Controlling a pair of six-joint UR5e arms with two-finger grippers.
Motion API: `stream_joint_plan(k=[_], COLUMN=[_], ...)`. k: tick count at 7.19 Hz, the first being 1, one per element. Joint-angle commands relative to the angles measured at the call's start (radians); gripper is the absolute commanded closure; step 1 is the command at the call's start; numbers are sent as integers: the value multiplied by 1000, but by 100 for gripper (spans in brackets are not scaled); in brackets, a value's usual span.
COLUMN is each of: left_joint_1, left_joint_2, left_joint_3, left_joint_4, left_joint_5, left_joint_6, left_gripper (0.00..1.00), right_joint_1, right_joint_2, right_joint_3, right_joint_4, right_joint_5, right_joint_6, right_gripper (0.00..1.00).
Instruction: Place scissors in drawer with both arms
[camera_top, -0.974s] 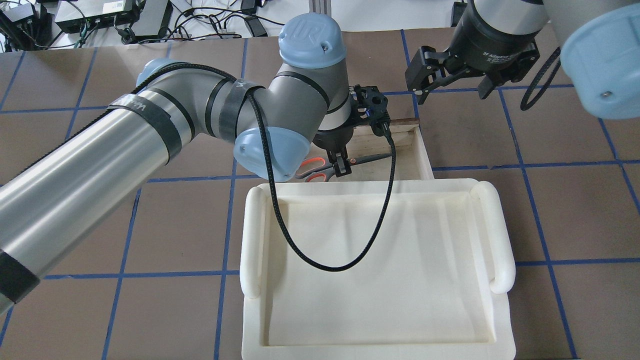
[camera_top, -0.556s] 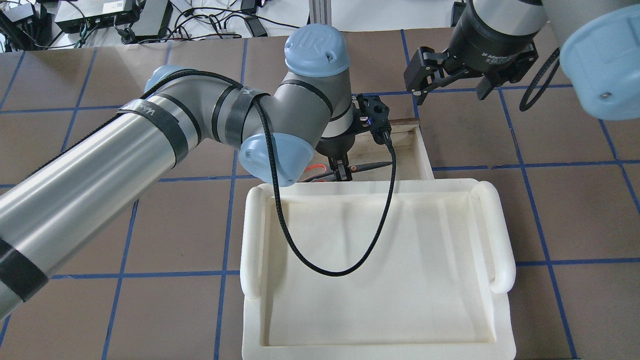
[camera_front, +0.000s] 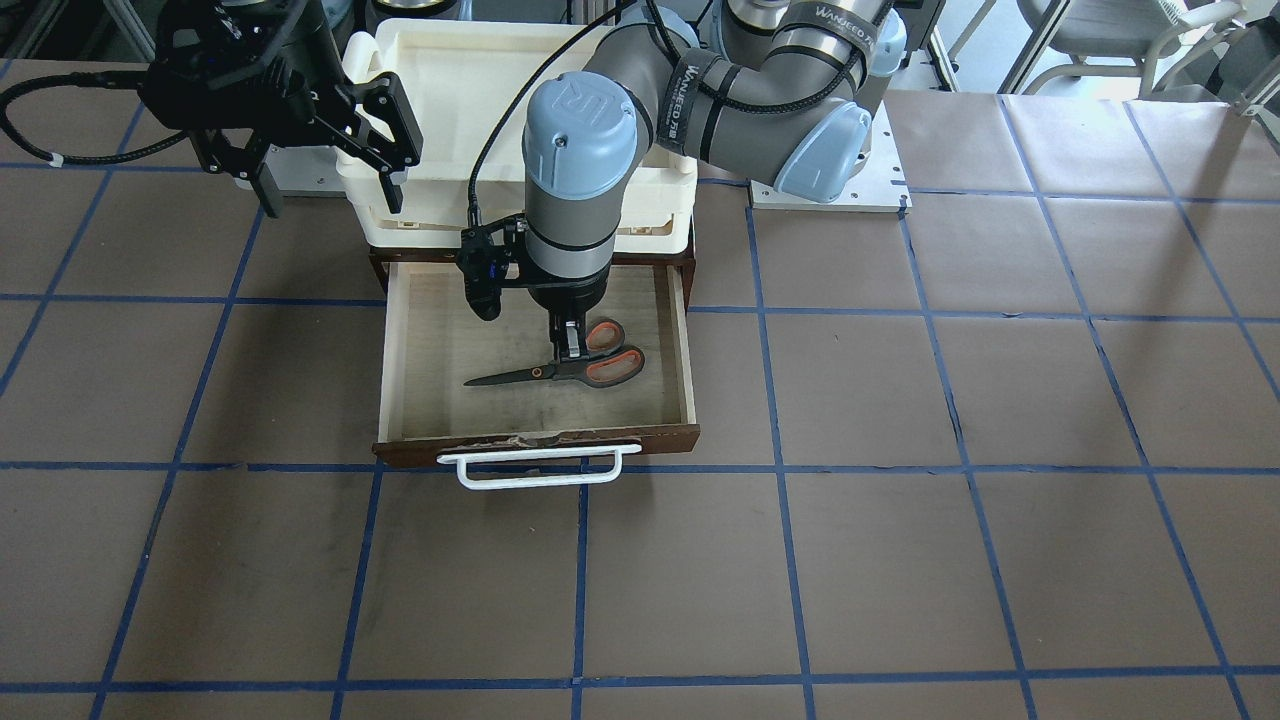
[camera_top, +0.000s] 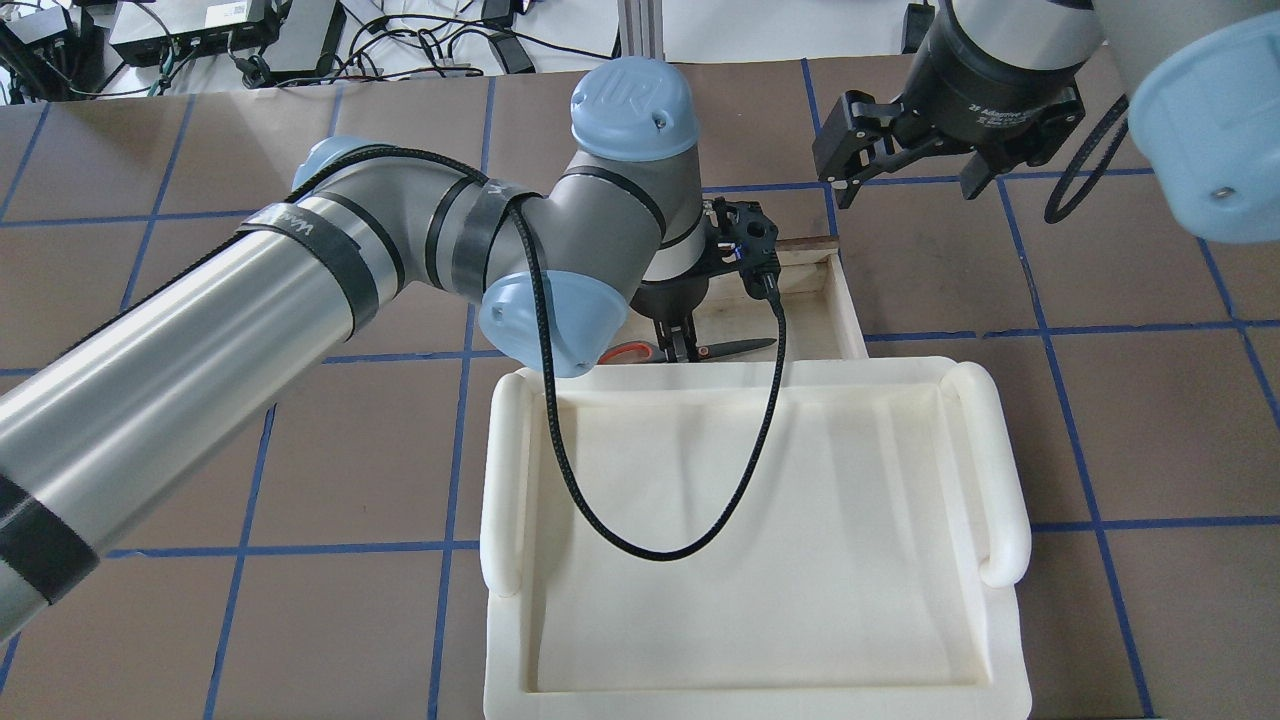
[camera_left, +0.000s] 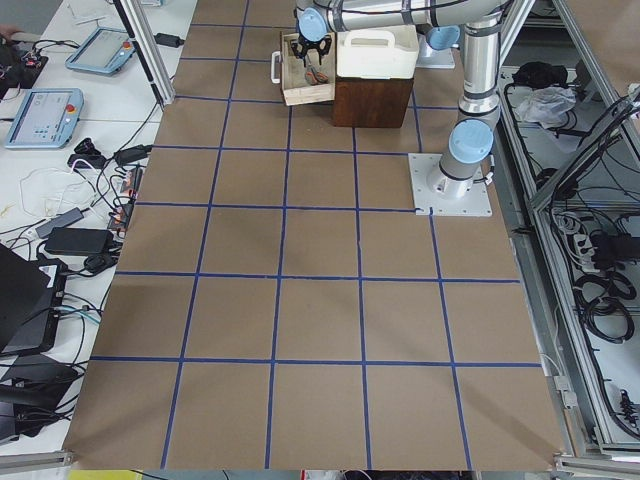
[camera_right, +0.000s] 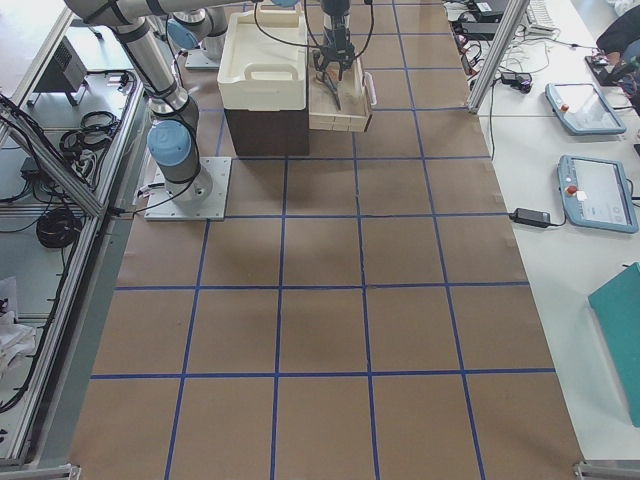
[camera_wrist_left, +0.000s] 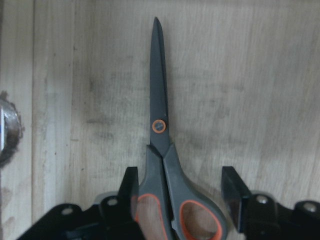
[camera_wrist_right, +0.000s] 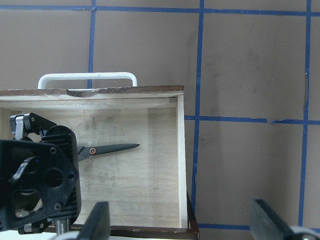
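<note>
The scissors (camera_front: 570, 370) lie flat on the pale floor of the open drawer (camera_front: 690, 350), blades pointing away from the orange-lined loops. They also show in the overhead view (camera_top: 730, 348) and the left wrist view (camera_wrist_left: 160, 135). My left gripper (camera_front: 570, 345) points straight down into the drawer. Its fingers (camera_wrist_left: 232, 190) stand open on either side of the handles, with a gap on one side. My right gripper (camera_top: 905, 185) is open and empty, raised beside the drawer. It looks down on the drawer (camera_wrist_right: 181, 150) and the blades (camera_wrist_right: 107, 148).
A cream-white plastic tray (camera_top: 1000, 470) sits on top of the brown cabinet behind the drawer. The drawer's white bar handle (camera_front: 540, 465) faces the operators' side. A black cable (camera_top: 640, 545) hangs from my left wrist over the tray.
My left gripper has come down into the drawer with the scissors. The scissors now rest on the drawer floor and the fingers stand apart. The right arm has barely moved.
</note>
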Motion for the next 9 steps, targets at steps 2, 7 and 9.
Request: stream_joint_plan(k=[2,7,9], left_joint_1=[45,322,377], left_joint_2=[78,262,299], left_joint_3=[10,76,86], left_joint_4=[-69,-301,-357], left_joint_5=[2,1,1], left_joint_6=[14,-245,-507], left_gripper=[7,0,0], right_joint_1=[-9,-58,-58], right_joint_2=[3,-2,-2], right_joint_3=[-5,-2,-2], right_joint_4=[-12,2,3], right_joint_5=[-3,7,1], right_joint_6=[0,-12,-12], right_gripper=[0,0,0])
